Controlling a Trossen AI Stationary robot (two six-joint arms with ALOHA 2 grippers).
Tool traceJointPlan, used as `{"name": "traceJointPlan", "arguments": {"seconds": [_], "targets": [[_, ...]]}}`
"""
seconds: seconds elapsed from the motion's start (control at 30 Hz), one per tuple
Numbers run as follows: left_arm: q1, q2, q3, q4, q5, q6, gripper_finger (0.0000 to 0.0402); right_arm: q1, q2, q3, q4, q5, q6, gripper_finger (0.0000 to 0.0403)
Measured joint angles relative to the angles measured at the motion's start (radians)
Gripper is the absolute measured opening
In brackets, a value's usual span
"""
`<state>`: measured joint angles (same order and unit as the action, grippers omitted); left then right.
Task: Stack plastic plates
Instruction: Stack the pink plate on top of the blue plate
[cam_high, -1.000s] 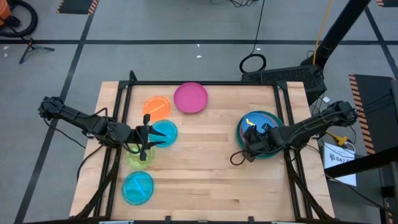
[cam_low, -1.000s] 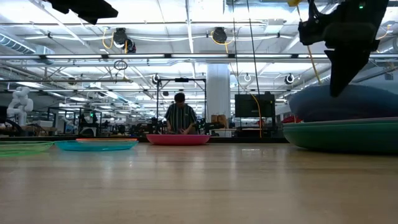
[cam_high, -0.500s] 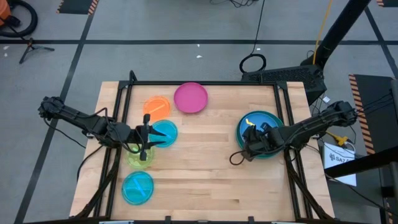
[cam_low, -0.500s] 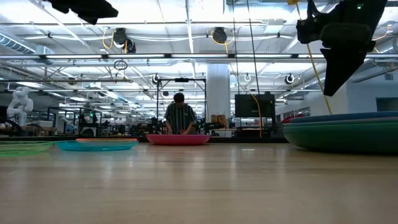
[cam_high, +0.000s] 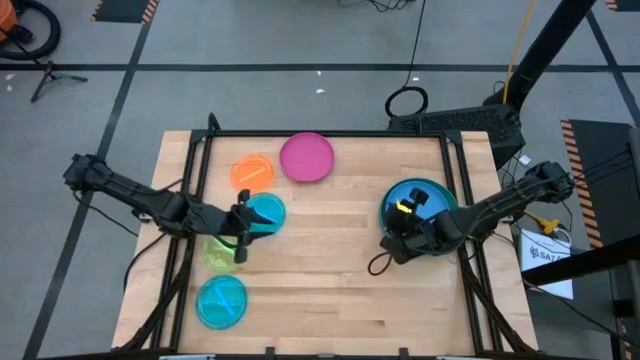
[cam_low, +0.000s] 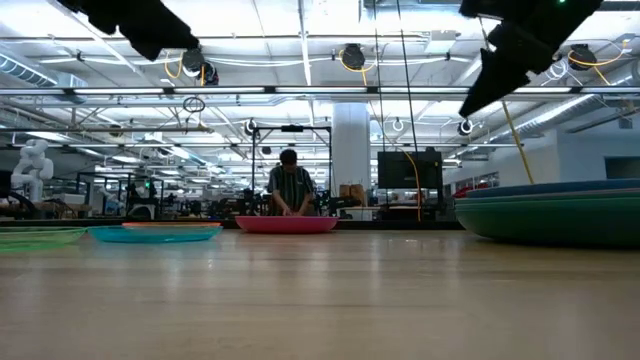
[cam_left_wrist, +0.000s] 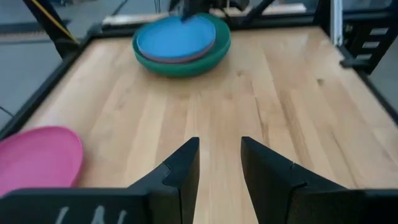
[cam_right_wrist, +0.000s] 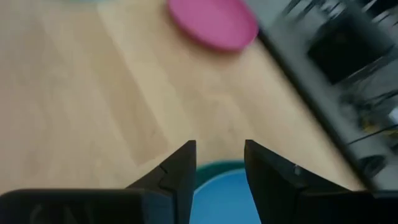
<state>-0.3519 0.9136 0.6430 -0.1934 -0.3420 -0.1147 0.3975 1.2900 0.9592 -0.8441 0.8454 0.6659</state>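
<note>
At the table's right, a blue plate (cam_high: 416, 194) lies on top of a stack whose bottom plate is a large teal one (cam_low: 548, 216). My right gripper (cam_high: 398, 228) hovers open above the stack's near left rim. The blue plate (cam_right_wrist: 219, 198) shows below its fingers. A pink plate (cam_high: 306, 157), an orange plate (cam_high: 252, 171), a cyan plate (cam_high: 266, 212), a lime plate (cam_high: 220, 254) and a second cyan plate (cam_high: 221, 302) lie flat on the left half. My left gripper (cam_high: 250, 228) hangs open above the cyan and lime plates, pointing toward the stack (cam_left_wrist: 180, 45).
A black frame (cam_high: 320, 133) runs round the wooden tabletop. A loose black cable loop (cam_high: 378, 262) lies near the stack. Bare wood (cam_high: 330, 250) lies between the left plates and the stack. In the room beyond the table, a person (cam_low: 289, 188) stands.
My right gripper has let go of the blue plate, which was tilted up and now lies flat on the stack. The gripper has then risen and moved a little toward the table's middle. My left gripper has shifted a little toward the table's right.
</note>
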Motion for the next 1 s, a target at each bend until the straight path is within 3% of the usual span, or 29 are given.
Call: {"name": "traceJointPlan", "arguments": {"seconds": [0.2,0.47,1.0], "targets": [[0.005,0.127,0.000,0.118,0.000,0.008,0.0125,0.011,-0.007,0.000,0.010,0.125,-0.024,0.0130],[0.050,0.179,0.032,0.127,-0.002,0.036,0.0125,-0.047,-0.010,0.000,0.160,0.120,0.007,0.0114],[0.077,0.166,0.135,-0.164,-0.094,0.227,0.0125,-0.363,0.060,0.000,0.747,-0.267,-0.237,0.0082]]}}
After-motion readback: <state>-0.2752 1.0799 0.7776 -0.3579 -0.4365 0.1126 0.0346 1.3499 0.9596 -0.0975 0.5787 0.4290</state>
